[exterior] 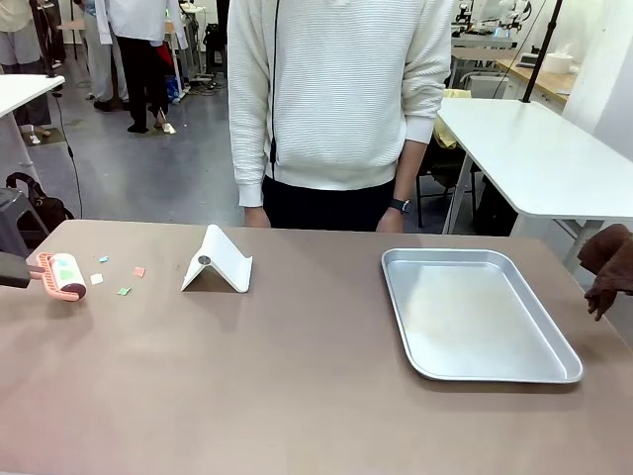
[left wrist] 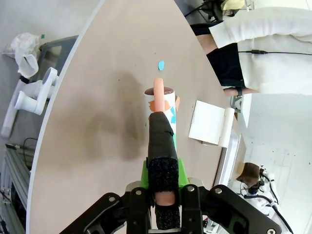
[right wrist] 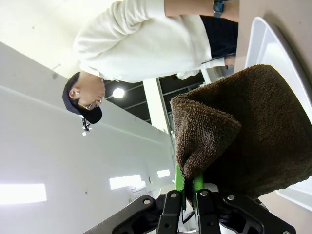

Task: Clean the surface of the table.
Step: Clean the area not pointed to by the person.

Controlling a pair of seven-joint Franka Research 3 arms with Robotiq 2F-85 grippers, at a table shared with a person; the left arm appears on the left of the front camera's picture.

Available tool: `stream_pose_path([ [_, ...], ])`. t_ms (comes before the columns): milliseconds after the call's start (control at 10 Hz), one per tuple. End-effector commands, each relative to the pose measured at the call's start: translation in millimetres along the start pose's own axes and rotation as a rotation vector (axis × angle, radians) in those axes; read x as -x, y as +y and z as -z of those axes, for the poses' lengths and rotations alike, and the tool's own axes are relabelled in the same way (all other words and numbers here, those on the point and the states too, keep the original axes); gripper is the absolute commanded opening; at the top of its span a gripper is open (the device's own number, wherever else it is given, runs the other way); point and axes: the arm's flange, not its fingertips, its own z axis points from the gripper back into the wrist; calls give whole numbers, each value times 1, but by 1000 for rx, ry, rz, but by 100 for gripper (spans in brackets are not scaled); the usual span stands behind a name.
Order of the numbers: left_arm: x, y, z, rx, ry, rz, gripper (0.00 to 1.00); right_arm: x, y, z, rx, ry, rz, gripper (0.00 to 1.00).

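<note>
Left gripper (left wrist: 163, 183) clamped on a lint roller (exterior: 61, 275), table (exterior: 297, 396) under it, roller at the table's left edge, paper scraps (exterior: 139, 271) just beside, right gripper (right wrist: 189, 190) pinching a brown cloth (right wrist: 243, 131) at the right edge

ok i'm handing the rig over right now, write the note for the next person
Left gripper: shut on the handle of the lint roller, at the left end of the table.
Right gripper: shut on a brown cloth, at the table's right edge, near the tray.
Done: some coloured bits are stuck to the roller.
Left: a few paper scraps lie between the roller and the white stand. The cloth is not on the table yet.
</note>
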Motion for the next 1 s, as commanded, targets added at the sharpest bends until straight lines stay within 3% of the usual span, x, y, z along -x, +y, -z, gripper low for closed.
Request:
stream_pose_path([
  [0, -1, -3, 4, -17, -5, -46, 22, 6, 5, -1, 2, 2, -4, 7],
  [900, -30, -6, 83, -149, 90, -93, 22, 6, 5, -1, 2, 2, -4, 7],
])
